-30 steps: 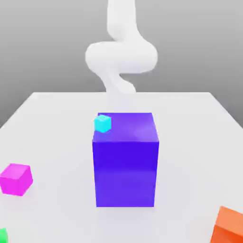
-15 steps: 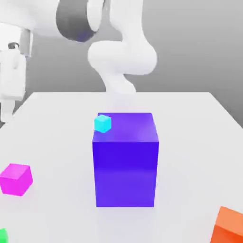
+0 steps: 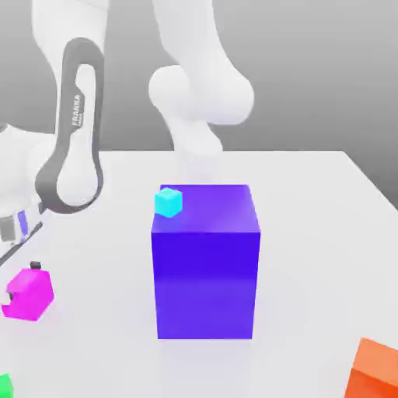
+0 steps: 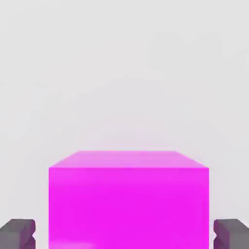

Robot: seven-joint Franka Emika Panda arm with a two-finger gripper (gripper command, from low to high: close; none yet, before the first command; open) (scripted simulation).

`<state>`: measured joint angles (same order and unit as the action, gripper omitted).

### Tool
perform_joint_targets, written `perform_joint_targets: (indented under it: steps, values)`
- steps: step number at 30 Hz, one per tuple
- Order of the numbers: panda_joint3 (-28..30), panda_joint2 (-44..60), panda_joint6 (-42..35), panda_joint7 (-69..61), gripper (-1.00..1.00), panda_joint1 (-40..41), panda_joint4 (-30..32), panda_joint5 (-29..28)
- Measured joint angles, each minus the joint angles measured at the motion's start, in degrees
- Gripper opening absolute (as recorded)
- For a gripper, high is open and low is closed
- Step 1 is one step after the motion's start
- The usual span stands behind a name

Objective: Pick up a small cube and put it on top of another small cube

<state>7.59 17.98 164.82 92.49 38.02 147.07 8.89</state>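
Observation:
A magenta cube [image 3: 33,300] rests on the white table near the exterior view's left edge. My gripper [image 3: 22,281] has come down over it, with one dark fingertip [image 3: 35,266] at its far side and another at its near side. In the hand view the magenta cube [image 4: 129,204] sits between the two grey fingertips [image 4: 18,234] of the gripper [image 4: 124,233], which is open around it. A small cyan cube [image 3: 168,201] sits on the top left corner of a tall blue-purple block [image 3: 206,264].
The tall blue-purple block stands in the middle of the table [image 3: 311,202]. An orange cube [image 3: 377,373] lies at the front right corner and a green cube [image 3: 4,385] at the front left corner. The white arm [image 3: 74,140] reaches down on the left.
The arm swung in from the back, came down on the exterior view's left, and the gripper is still open around the magenta cube. No cube has shifted.

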Motion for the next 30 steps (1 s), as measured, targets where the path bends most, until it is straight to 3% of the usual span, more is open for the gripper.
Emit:
perform_joint_targets:
  steps: [5,10,18,23,26,27,30]
  values:
    - [-0.24,0.41,0.4,-0.04,-1.0,0.24,-0.06,0.09]
    - [2.17,-8.52,-7.04,3.43,-1.0,-1.19,1.34,-4.6]
    - [-2.13,-4.74,-15.38,-1.3,-1.0,-4.17,-10.91,-6.18]
    - [-6.18,0.96,-21.9,-5.78,-1.0,-7.58,-23.16,-7.96]
    - [-6.75,6.29,-18.59,-6.48,-1.0,-8.11,-25.18,-8.14]
    - [-6.8,8.27,-16.84,-6.56,1.0,-8.16,-25.42,-8.1]
    - [-6.8,8.27,-16.84,-6.56,1.0,-8.16,-25.42,-8.1]
